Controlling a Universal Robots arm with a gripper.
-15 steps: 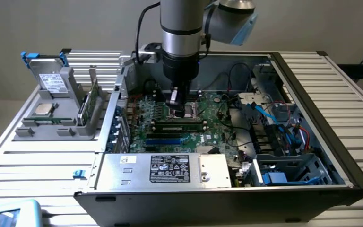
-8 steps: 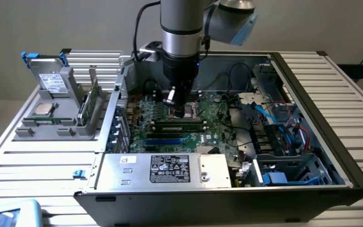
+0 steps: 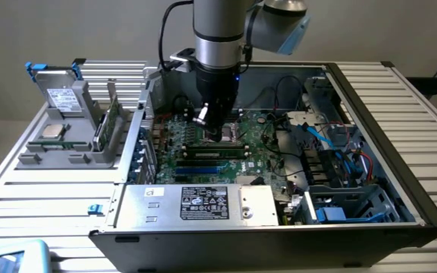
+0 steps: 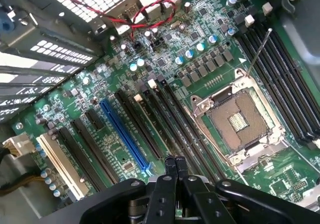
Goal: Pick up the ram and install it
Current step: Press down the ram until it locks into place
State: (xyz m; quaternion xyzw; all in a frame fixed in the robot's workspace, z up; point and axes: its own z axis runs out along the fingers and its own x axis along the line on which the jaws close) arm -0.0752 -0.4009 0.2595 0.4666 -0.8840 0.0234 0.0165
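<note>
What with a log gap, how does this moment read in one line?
gripper: shut, empty, above motherboard | ram: at the slots

Closed hand (image 4: pixel 175 163) above motherboard (image 4: pixel 200 69)

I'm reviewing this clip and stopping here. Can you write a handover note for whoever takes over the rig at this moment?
Gripper: shut, holding nothing, low over the motherboard next to the open CPU socket.
Ram: standing in a memory slot inside the open case, just in front of the gripper in the exterior view.
Done: the ram is out of the gripper and in a slot.
Left: the pictures do not show whether it is fully seated and latched.
Processor chip and expansion card sit in the holder outside the case.
</note>
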